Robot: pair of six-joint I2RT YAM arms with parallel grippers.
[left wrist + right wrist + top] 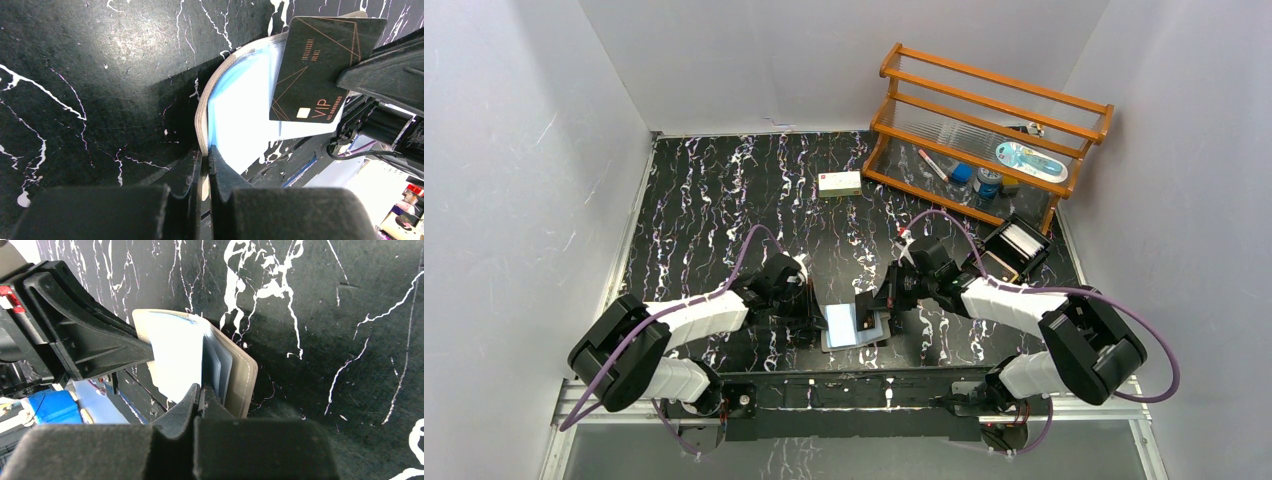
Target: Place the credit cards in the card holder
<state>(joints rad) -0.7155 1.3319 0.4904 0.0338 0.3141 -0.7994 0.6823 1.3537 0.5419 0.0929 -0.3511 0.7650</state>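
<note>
top external: high, behind, looking down over the whole black white-veined tabletop (724, 180) | left wrist: low, close-up, facing right | right wrist: low, close-up, facing left (nearly head-on to its twin) | shared: soft grey-taupe folding card holder (856, 325), blue-lined

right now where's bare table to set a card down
The widest bare table is at the back left, between the left wall and the white box. A narrower strip lies between that box and the card holder. Crowded: near centre, where the left claw and right claw meet at the holder; far right, by the rack and black tray.
</note>
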